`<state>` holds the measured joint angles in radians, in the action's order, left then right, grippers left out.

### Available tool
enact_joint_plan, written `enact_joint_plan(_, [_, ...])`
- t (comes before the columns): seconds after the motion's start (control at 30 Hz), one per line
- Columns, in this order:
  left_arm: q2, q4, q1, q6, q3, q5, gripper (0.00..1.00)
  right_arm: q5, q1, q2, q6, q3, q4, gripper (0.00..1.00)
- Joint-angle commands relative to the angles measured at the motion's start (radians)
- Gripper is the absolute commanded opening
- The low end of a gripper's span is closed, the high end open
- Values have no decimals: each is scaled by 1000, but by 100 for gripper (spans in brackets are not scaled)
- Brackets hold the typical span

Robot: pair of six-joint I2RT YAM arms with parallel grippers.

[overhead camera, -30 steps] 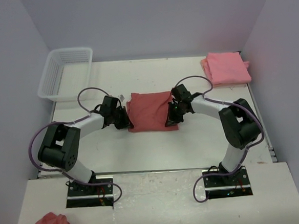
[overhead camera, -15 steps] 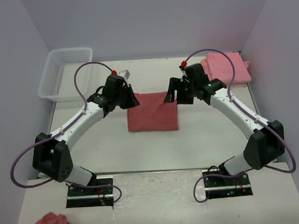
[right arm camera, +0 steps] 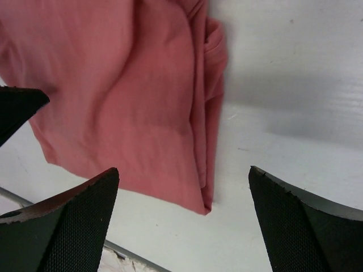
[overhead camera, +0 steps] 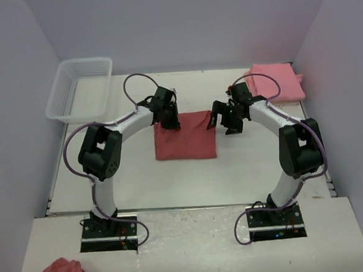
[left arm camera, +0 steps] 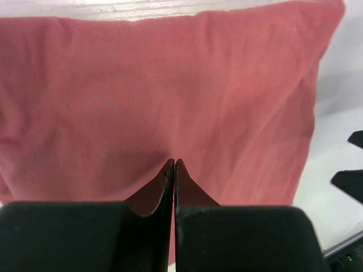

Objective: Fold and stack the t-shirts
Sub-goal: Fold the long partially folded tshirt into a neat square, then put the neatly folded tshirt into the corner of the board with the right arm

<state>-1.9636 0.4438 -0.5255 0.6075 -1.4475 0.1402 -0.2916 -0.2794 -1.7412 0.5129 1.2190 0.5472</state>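
Lately released: folded t-shirt (overhead camera: 185,136), dusty red, flat at mid-table (overhead camera: 134,176), unheld. Right gripper (overhead camera: 224,117): shut a second ago, now spread wide and empty, just beside the far right corner, wrist pitched down. Left gripper (overhead camera: 168,117): fingers pressed together on nothing, over the far left corner (arm doubled back at the elbow). Fold judged finished; transfer to pink stack (overhead camera: 276,82), far right, outstanding.

The red shirt (left arm camera: 170,85) is matt cotton knit, finely ribbed and softly creased; the pink shirt (overhead camera: 275,83) looks like the same cloth. The white table (right arm camera: 295,147) appears smooth, dull and lightly scuffed. The basket (overhead camera: 63,88) is translucent white plastic mesh. The left gripper (left arm camera: 174,164) is smooth matt black plastic; the right gripper (right arm camera: 182,170) has fine-grained black fingers (right arm camera: 295,226).
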Motion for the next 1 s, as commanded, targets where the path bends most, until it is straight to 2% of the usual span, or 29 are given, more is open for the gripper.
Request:
enact_joint_plan(0.0, [-35, 9, -8, -28, -63, -20, 0, -76, 42, -24, -22, 8, -69, 97])
enact_joint_plan(0.27, [-113, 44, -8, -40, -134, -50, 0, -175, 68, -118, 18, 34, -84, 97])
enact_joint_plan(0.47, [-165, 110, -7, -49, -191, -76, 0, -152, 69, -135, 82, -2, -112, 97])
enact_joint_plan(0.97, [-198, 148, -7, -55, -191, -90, 0, -109, 68, -185, 133, -53, -135, 97])
